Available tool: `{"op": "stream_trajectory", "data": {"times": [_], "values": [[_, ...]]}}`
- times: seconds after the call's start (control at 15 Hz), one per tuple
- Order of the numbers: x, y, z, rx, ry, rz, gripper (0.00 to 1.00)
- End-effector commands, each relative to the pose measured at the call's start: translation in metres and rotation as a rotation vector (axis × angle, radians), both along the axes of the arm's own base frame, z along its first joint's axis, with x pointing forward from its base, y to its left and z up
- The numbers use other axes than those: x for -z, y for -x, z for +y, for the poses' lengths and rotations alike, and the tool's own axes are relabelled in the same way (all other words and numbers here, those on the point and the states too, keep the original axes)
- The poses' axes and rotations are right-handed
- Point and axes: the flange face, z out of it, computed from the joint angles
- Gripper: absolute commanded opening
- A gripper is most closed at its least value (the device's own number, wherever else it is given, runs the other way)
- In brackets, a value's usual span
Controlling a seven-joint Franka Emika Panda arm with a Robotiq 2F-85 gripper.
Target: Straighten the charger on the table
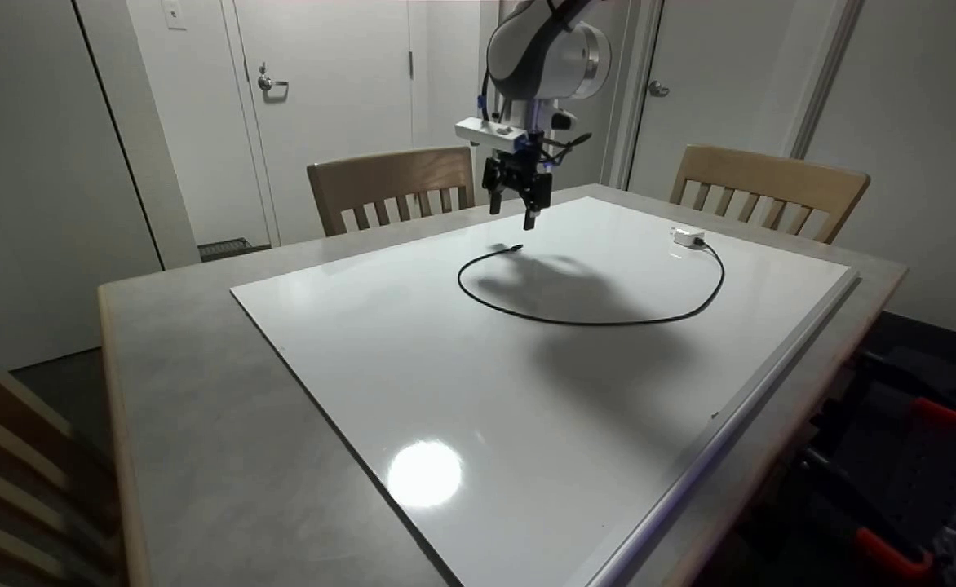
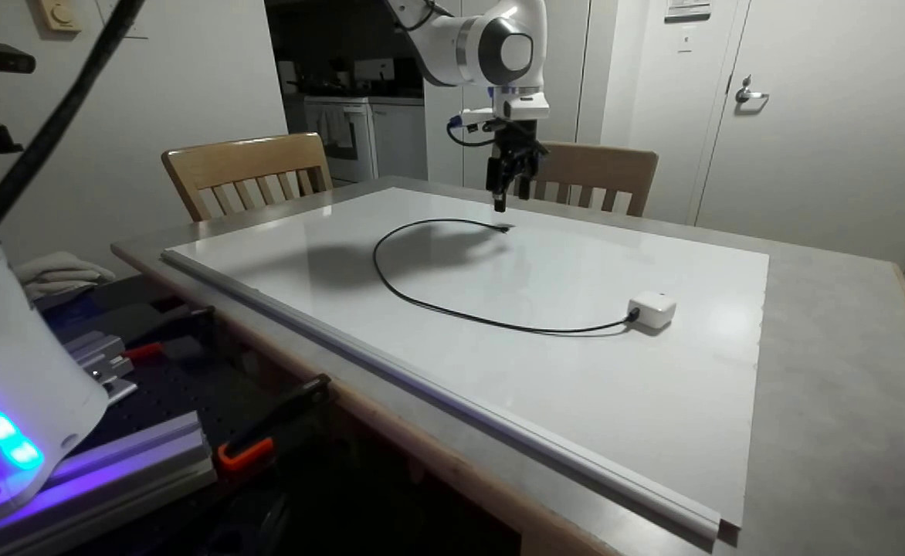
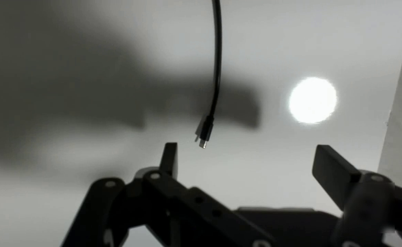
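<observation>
White and glossy, the board (image 2: 530,278) on your table (image 2: 838,347) starts at the left in an exterior view, giving you room between its long rail (image 2: 452,398) and the bowed black charger cable (image 2: 375,256). In the wrist view, the cable's metal-tipped plug (image 3: 206,129) lies near your gripper (image 3: 248,151), which hangs above the board, fingers spread wide. Farther right, the cable's other end meets a white power adapter (image 2: 652,309); a strip of board separates it from the edge, then the table's grey rim.
</observation>
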Motion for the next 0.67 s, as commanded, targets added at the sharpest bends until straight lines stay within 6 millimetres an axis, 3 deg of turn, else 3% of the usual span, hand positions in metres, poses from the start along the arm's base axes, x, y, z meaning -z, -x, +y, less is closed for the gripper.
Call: {"op": "stream_trajectory", "data": {"times": [0.0, 0.6], "values": [[0.005, 0.008, 0.002, -0.018, -0.048, 0.048, 1.00], [0.027, 0.018, 0.000, 0.013, -0.043, 0.121, 1.00]]}}
